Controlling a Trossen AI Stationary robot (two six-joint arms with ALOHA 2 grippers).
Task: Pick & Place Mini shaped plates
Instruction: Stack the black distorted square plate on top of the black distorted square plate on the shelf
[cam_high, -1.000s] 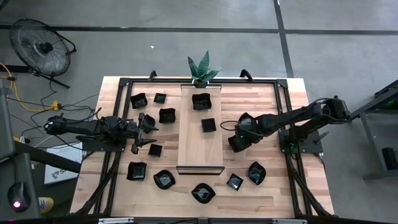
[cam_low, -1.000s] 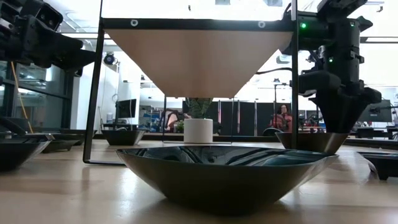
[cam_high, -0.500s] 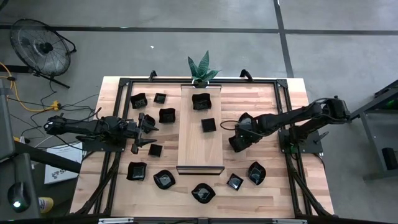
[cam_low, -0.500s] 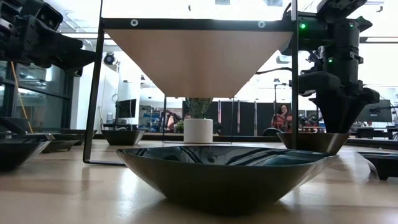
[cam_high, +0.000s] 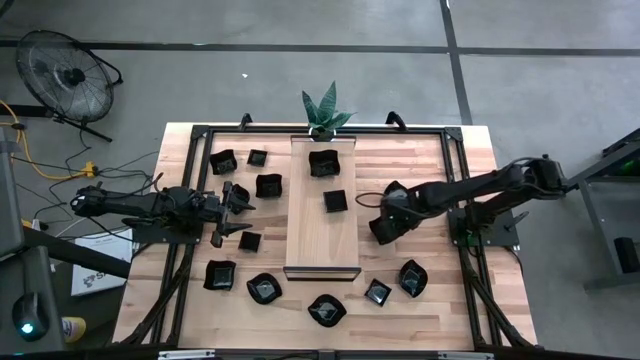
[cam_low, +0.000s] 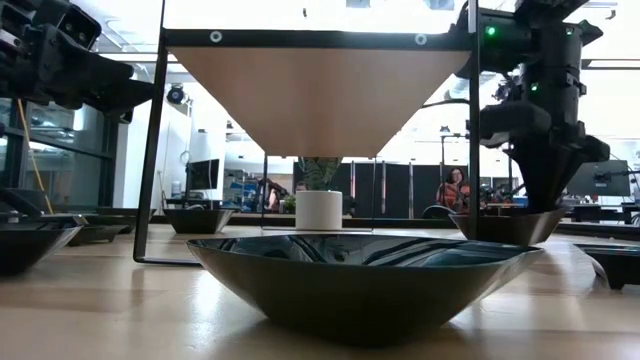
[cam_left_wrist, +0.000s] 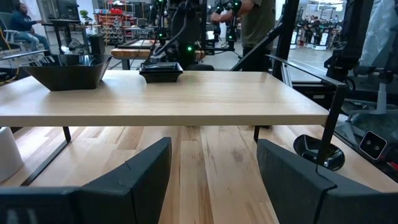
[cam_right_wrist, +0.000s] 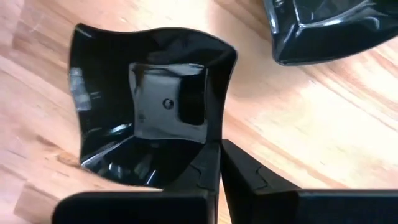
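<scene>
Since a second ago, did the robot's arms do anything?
The right gripper pinched shut on the rim of a black dish beside the long wooden board; a second ago its fingers were open. The dish has not left the table. The left gripper stayed open and did not move, and the other dishes stayed put.
</scene>
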